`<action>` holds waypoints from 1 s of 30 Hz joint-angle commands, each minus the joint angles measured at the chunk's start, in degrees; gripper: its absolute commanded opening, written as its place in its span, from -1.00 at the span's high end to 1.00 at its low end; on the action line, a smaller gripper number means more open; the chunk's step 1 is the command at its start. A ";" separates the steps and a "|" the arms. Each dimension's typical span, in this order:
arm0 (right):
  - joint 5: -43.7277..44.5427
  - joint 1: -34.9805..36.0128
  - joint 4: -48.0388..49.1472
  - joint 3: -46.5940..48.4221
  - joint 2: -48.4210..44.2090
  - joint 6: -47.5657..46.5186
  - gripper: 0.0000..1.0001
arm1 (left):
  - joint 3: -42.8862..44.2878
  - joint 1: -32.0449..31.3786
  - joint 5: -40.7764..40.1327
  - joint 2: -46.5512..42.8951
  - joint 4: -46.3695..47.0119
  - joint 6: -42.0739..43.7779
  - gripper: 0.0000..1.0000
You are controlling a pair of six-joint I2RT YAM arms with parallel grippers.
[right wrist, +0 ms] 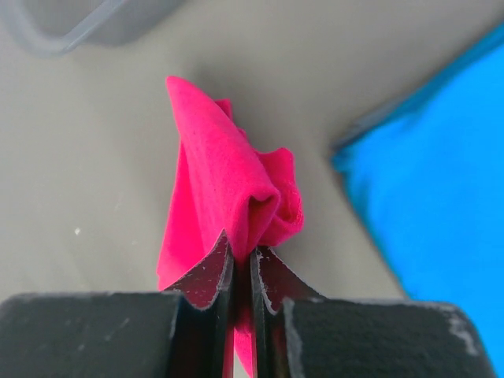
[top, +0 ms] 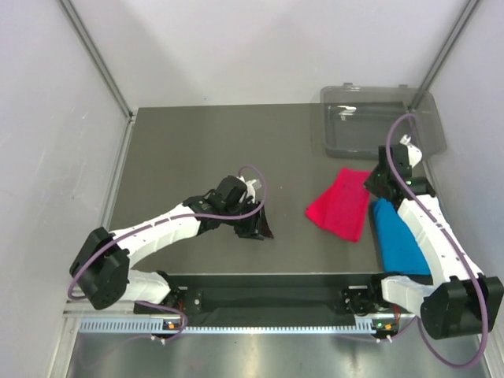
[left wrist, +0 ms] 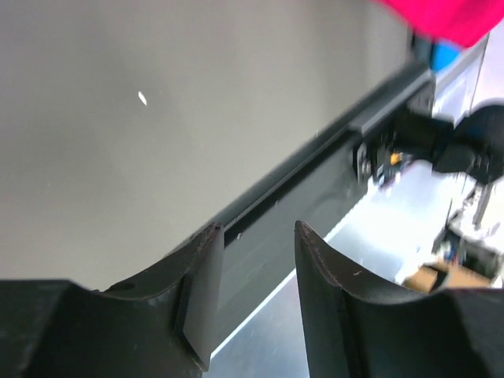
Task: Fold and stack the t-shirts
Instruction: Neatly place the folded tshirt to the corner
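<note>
Progress: crimson-pink t-shirt [top: 340, 203] hangs from the right gripper and sky-blue t-shirt [top: 394, 240] lies on the table [top: 197, 150], each apparently folded; stacking looks not yet done.
Right gripper [right wrist: 240, 256]: jaws nearly closed, pinching a bunched edge of the crimson-pink t-shirt.
Left gripper [left wrist: 256, 236]: jaws parted, empty, well apart from both shirts.

Beside the pink t-shirt [top: 340, 203], the blue t-shirt [top: 394, 244] lies partly hidden under the right arm [top: 427, 228]. In the left wrist view the frame's top edge cuts the pink t-shirt off.
</note>
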 commanded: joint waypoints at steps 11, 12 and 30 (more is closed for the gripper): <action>0.16 -12.75 -13.39 15.55 0.91 -3.46 1.00 | -2.38 10.32 16.17 -2.62 -3.69 10.54 0.10; -0.20 -13.02 -13.57 16.00 1.35 -3.37 1.00 | -2.29 10.49 16.69 -2.36 -3.52 10.54 0.10; 0.33 -14.69 -20.51 28.22 6.54 10.25 1.00 | -2.55 12.60 21.36 -0.86 -3.52 12.03 0.15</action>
